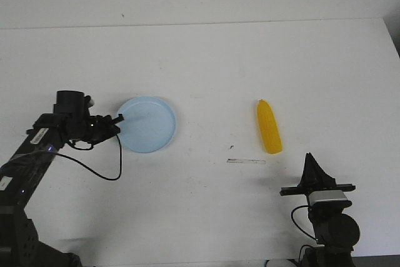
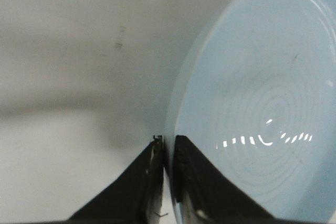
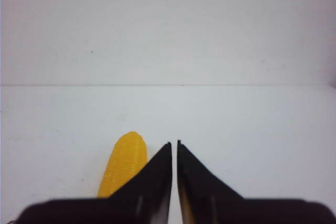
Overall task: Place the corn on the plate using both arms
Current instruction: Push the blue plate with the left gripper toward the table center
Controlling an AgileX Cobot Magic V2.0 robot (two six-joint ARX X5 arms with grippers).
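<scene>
The pale blue plate [image 1: 150,126] is held just above the left middle of the white table. My left gripper [image 1: 118,119] sits at the plate's left rim. In the left wrist view the left gripper [image 2: 168,139] has its jaws pinched on the rim of the plate [image 2: 262,93], one finger outside it and one over it. The yellow corn [image 1: 269,127] lies on the table to the right, tapered end pointing away. My right gripper [image 1: 310,162] is shut and empty, nearer than the corn and slightly to its right. The right wrist view shows the corn [image 3: 125,163] beside the closed right gripper [image 3: 174,142].
A thin pale strip [image 1: 245,161] and a small dark speck [image 1: 231,147] lie on the table between the plate and the corn. The table's far edge [image 1: 200,24] meets a white wall. The table's right edge [image 1: 389,29] is at the far right.
</scene>
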